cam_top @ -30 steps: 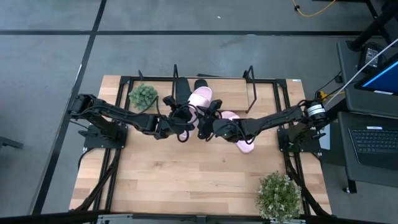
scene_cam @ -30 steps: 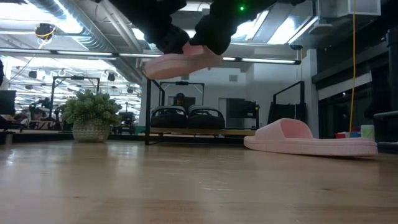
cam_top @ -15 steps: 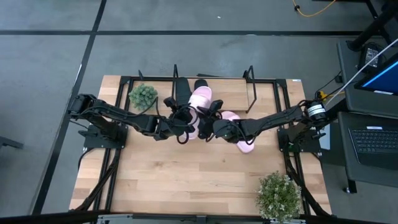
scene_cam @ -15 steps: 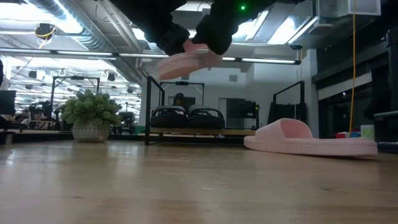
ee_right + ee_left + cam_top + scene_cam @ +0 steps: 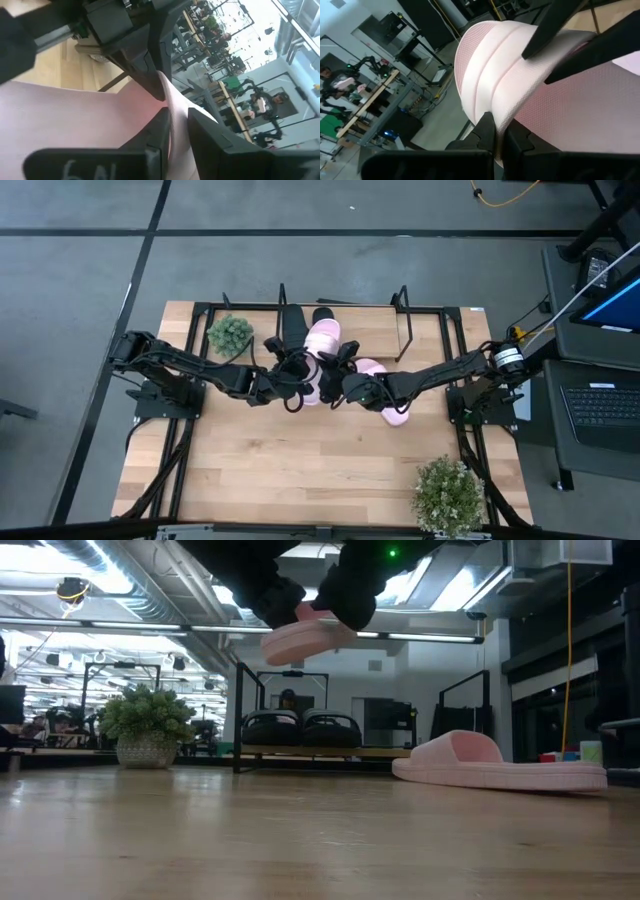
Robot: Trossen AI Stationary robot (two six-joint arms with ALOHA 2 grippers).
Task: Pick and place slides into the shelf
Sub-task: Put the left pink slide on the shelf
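A pale pink slide (image 5: 322, 340) hangs high above the table's middle (image 5: 305, 640), between my two grippers. My left gripper (image 5: 303, 385) comes from the left and is shut on it. My right gripper (image 5: 335, 375) comes from the right and is shut on it too. A second pink slide (image 5: 500, 765) lies sole-down on the table, partly under my right arm (image 5: 395, 412). Two black slides (image 5: 270, 727) (image 5: 332, 727) lie in the shelf (image 5: 405, 330) at the far edge. My left gripper pinches the edge of the slide's wide ridged strap (image 5: 492, 117) between its two fingers, coming roughly level from the table's left. The slide is lifted clear of the table. My right gripper pinches a thin pink edge of the same slide (image 5: 171, 107) between its two fingers, coming roughly level from the table's right, right opposite the left fingertips (image 5: 152, 82). Its fingers (image 5: 555, 25) lie across the strap.
A small potted plant (image 5: 230, 333) stands at the far left beside the shelf. A larger plant (image 5: 450, 492) stands at the near right corner. A black frame (image 5: 200, 308) runs around the table. Bare wood lies in the near half.
My right gripper's fingers have closed onto the lifted pink slide. The slide has turned a little in the air: in the low view its left end has swung in, so it looks shorter, and it stays clear of the table.
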